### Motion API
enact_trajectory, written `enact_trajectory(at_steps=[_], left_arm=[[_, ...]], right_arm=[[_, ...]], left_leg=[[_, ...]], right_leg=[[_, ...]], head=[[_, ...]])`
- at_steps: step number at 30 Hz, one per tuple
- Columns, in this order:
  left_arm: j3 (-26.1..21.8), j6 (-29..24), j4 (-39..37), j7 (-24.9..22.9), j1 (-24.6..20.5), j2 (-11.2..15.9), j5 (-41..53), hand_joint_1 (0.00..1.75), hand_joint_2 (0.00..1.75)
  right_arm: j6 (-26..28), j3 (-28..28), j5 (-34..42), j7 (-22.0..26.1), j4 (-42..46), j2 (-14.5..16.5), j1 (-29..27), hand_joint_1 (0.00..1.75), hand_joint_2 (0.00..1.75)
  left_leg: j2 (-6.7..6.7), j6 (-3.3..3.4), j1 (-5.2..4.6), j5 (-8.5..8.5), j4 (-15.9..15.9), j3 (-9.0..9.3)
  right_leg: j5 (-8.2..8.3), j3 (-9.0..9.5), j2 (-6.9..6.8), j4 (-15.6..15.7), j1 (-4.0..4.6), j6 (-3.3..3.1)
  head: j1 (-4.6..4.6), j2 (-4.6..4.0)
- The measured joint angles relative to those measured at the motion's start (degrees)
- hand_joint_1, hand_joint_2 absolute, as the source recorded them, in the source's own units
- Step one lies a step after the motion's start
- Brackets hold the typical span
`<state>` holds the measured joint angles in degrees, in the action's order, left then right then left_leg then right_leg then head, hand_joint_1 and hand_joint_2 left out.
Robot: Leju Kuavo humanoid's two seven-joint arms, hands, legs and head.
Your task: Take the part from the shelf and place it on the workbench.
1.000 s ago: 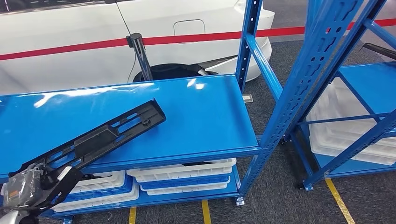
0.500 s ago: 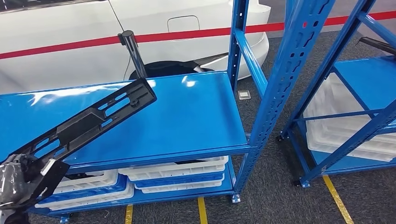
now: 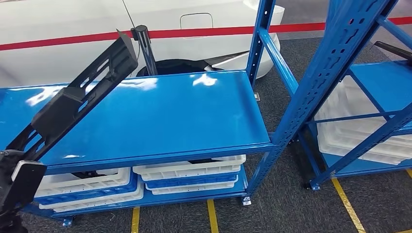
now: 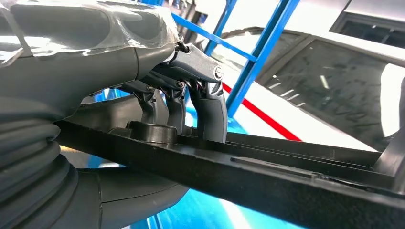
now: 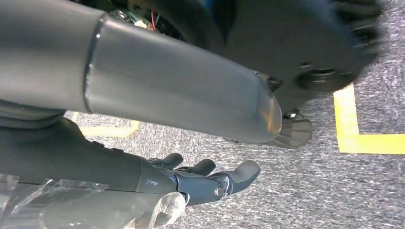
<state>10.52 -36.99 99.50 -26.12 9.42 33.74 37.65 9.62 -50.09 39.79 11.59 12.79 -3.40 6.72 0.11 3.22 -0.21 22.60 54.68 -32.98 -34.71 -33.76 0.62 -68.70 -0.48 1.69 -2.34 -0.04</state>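
The part is a long black plastic bar with slots. It is off the blue shelf and slants up to the right, its far end in front of the white car. My left hand grips its near end at the picture's lower left. In the left wrist view the fingers curl over the bar's edge and the thumb lies beneath it. My right hand hangs over grey carpet, fingers loosely stretched out, holding nothing.
White trays are stacked on the lowest shelf. A blue upright and a second rack with more white trays stand to the right. Behind the shelf stand a white car and a black belt post. Yellow lines mark the carpet.
My left hand has raised the part off the shelf top and tipped its far end upward. The camera has also shifted a little.
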Motion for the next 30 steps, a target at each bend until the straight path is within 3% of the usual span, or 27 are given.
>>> enact_trajectory(at_steps=[2, 4, 6, 8, 10, 12, 13, 14, 15, 17, 19, 20, 22, 23, 24, 27, 28, 29, 30], left_arm=[[-0.2, -0.3, 1.1, 0.6, -0.1, -0.4, -1.2, 1.75, 1.75], [-0.5, -0.5, 2.1, 1.3, -0.1, -0.8, -2.4, 1.75, 1.75], [-0.8, -0.7, 3.3, 2.2, -0.2, -1.2, -3.8, 1.75, 1.75], [-1.3, -0.9, 4.4, 2.8, -0.3, -1.6, -4.7, 1.75, 1.75], [-1.6, -1.2, 5.6, 3.2, -0.4, -1.9, -5.3, 1.75, 1.75], [-1.7, -1.4, 6.6, 3.6, -0.5, -2.1, -6.0, 1.75, 1.75], [-1.6, -1.5, 7.0, 3.8, -0.5, -2.2, -6.5, 1.75, 1.75], [-1.6, -1.6, 7.3, 4.0, -0.5, -2.3, -7.0, 1.75, 1.75], [-1.6, -1.6, 7.7, 4.3, -0.6, -2.4, -7.4, 1.75, 1.75], [-1.6, -1.6, 8.6, 4.8, -0.8, -2.6, -8.1, 1.75, 1.75], [-1.6, -1.6, 9.5, 5.1, -1.3, -2.7, -8.5, 1.75, 1.75], [-1.6, -1.6, 9.8, 5.1, -1.4, -2.8, -8.6, 1.75, 1.75], [-1.6, -1.6, 10.3, 5.3, -1.5, -2.9, -8.8, 1.75, 1.75], [-1.6, -1.6, 10.5, 5.3, -1.5, -3.0, -9.0, 1.75, 1.75], [-1.6, -1.7, 10.6, 5.3, -1.5, -3.1, -9.2, 1.75, 1.75], [-1.5, -1.9, 11.0, 5.6, -1.6, -3.4, -10.0, 1.75, 1.75], [-1.4, -2.0, 11.0, 5.6, -1.6, -3.6, -10.2, 1.75, 1.75], [-1.4, -2.1, 11.0, 5.6, -1.5, -3.7, -10.3, 1.75, 1.75], [-1.3, -2.1, 11.0, 5.6, -1.5, -3.9, -10.5, 1.75, 1.75]], right_arm=[[0.0, 0.0, 0.0, 0.1, 0.0, -0.1, 0.1, 0.00, 0.00], [0.1, 0.0, 0.1, 0.3, 0.0, -0.3, 0.2, 0.00, 0.00], [0.1, -0.1, 0.1, 0.3, 0.0, -0.2, 0.2, 0.00, 0.00], [0.1, -0.2, 0.3, 0.3, 0.0, -0.1, 0.3, 0.00, 0.00], [0.1, -0.2, 0.3, 0.3, 0.0, 0.0, 0.3, 0.00, 0.00], [0.2, -0.2, 0.4, 0.3, 0.0, 0.0, 0.2, 0.00, 0.00], [0.2, -0.2, 0.4, 0.3, 0.0, 0.0, 0.2, 0.00, 0.00], [0.2, -0.2, 0.4, 0.3, 0.0, 0.0, 0.2, 0.00, 0.00], [0.2, -0.2, 0.5, 0.3, 0.0, 0.0, 0.2, 0.00, 0.00], [0.2, -0.2, 0.5, 0.3, 0.0, 0.1, 0.2, 0.00, 0.00], [0.2, -0.2, 0.6, 0.3, 0.0, 0.1, 0.2, 0.00, 0.00], [0.2, -0.2, 0.6, 0.3, 0.0, 0.1, 0.2, 0.00, 0.00], [0.2, -0.2, 0.6, 0.3, 0.0, 0.1, 0.2, 0.00, 0.00], [0.2, -0.2, 0.6, 0.3, 0.0, 0.1, 0.1, 0.00, 0.00], [0.2, -0.2, 0.6, 0.3, -0.1, 0.0, 0.1, 0.00, 0.00], [0.2, -0.3, 0.6, 0.2, -0.1, 0.0, 0.1, 0.00, 0.00], [0.2, -0.3, 0.6, 0.2, -0.1, 0.0, 0.1, 0.00, 0.00], [0.2, -0.4, 0.5, 0.2, -0.1, 0.0, 0.0, 0.00, 0.00], [0.2, -0.4, 0.5, 0.2, -0.1, 0.0, 0.1, 0.00, 0.00]], left_leg=[[-0.02, -0.11, -0.34, -0.62, 0.0, -0.48], [0.07, -0.58, -0.42, -1.26, 0.1, -0.76], [0.22, -1.26, -0.32, -2.05, -0.1, -0.97], [0.22, -2.02, -0.13, -1.02, 0.9, -1.68], [0.16, -2.90, 0.27, 3.89, 5.8, -3.41], [0.18, -3.63, 0.77, 9.02, 13.5, -5.35], [0.18, -3.90, 1.00, 9.93, 16.3, -5.66], [0.18, -4.12, 1.20, 9.43, 17.3, -5.04], [0.18, -4.33, 1.37, 8.01, 16.2, -3.41], [0.16, -4.61, 1.64, 5.25, 8.2, 2.73], [0.03, -4.19, 1.54, 5.11, -0.4, 8.31], [-0.01, -3.78, 1.34, 5.44, -2.6, 9.51], [0.09, -2.67, 1.10, 5.13, -3.1, 8.98], [0.21, -2.08, 1.07, 4.66, -3.0, 8.43], [0.32, -1.43, 1.09, 4.09, -3.1, 7.80], [0.45, -0.30, 0.88, 2.19, -3.1, 5.59], [0.44, -0.24, 0.76, 1.54, -3.0, 4.77], [0.44, -0.24, 0.66, 0.91, -2.9, 3.98], [0.43, -0.33, 0.58, 0.33, -2.8, 3.18]], right_leg=[[3.11, 5.59, -0.06, 9.0, 0.46, -0.85], [4.61, 8.37, -0.23, 14.2, 0.90, -1.29], [5.44, 8.03, -0.32, 14.7, 1.01, -1.50], [6.52, 7.32, -0.41, 15.1, 0.77, -1.98], [7.77, 6.10, -0.62, 15.2, 0.43, -2.35], [8.93, 4.52, -0.73, 15.2, 0.35, -2.47], [9.54, 3.66, -0.73, 15.2, 0.30, -2.40], [10.14, 2.82, -0.72, 15.1, 0.22, -2.28], [10.72, 2.02, -0.70, 15.1, 0.10, -2.10], [11.77, 0.74, -0.62, 15.0, -0.05, -1.55], [12.76, 0.05, -0.59, 14.9, 0.01, -0.85], [13.26, -0.12, -0.59, 14.9, 0.02, -0.49], [13.97, -0.42, -0.57, 15.0, -0.09, 0.25], [13.26, -0.82, -0.55, 14.4, -0.19, 0.56], [11.43, -1.56, -0.54, 12.7, -0.25, 0.79], [2.80, -5.05, -0.54, 1.6, -0.27, 0.97], [1.55, -5.66, -0.54, -1.8, -0.25, 0.97], [1.76, -5.42, -0.54, -3.6, -0.21, 0.95], [3.13, -4.12, -0.54, -3.2, -0.21, 0.85]], head=[[0.01, 0.00], [0.01, 0.00], [0.02, 0.00], [-0.01, 0.00], [-0.08, 0.00], [-0.10, 0.00], [-0.10, 0.00], [-0.10, 0.00], [-0.11, 0.00], [-0.11, 0.00], [-0.10, 0.00], [-0.11, 0.00], [-0.08, 0.00], [-0.07, 0.00], [-0.04, 0.00], [0.00, 0.00], [0.02, 0.00], [0.03, 0.00], [0.04, 0.00]])
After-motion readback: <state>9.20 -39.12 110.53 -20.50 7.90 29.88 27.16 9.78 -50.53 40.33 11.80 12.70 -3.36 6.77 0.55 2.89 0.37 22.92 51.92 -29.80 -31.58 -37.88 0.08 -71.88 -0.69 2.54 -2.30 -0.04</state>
